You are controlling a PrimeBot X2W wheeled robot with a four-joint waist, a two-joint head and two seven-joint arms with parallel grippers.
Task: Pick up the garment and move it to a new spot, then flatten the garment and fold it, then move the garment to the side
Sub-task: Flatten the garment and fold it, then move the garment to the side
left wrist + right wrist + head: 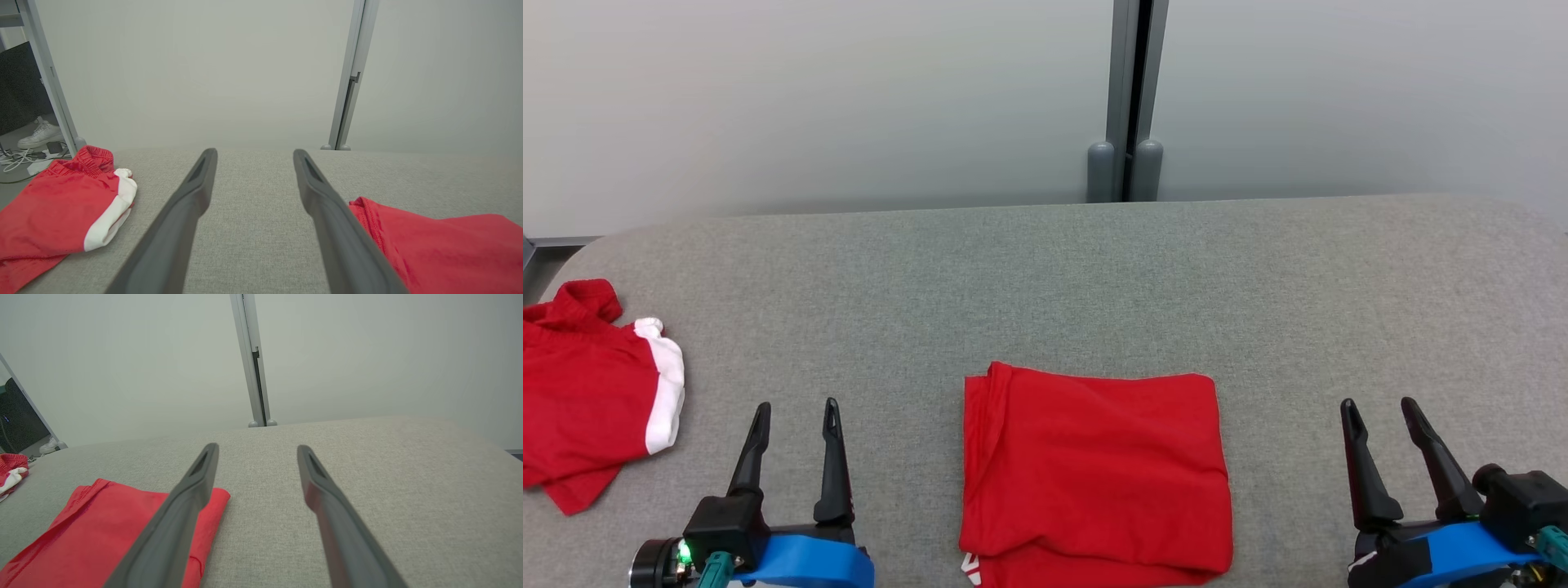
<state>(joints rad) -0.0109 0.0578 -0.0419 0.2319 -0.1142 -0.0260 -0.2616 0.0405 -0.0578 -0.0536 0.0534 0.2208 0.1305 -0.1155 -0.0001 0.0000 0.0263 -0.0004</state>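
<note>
Folded red garment [1094, 474] lies flat on the grey tabletop [1045, 269], close to the near edge. It's roughly centred between my 2 claws and touches neither. It's a neat rectangle with the folded edge running down its left side and a few soft creases across the top layer. A scrap of white print peeks out at its bottom left corner (too small to read).

Left claw [796, 404] sits low on the left, fingers apart and pointing away from me, nothing between them. In the left wrist view bare tabletop shows in the gap, and the garment's corner lies just beside the right finger.

Right claw [1378, 402] sits low on the right, fingers also spread and empty. In the right wrist view its left finger overlaps the garment's far right corner, though the head view shows the 2 apart.

A 2nd piece, the red-and-white garment [596, 392], lies rumpled at the tabletop's left edge, well apart from the folded one, with a white band along its right side.

Behind the tabletop stands a pale wall [809, 98] with 1 grey post [1127, 98]. The left wrist view also catches a white shoe [41, 132] and some cables [16, 159] beyond the tabletop's left edge.
</note>
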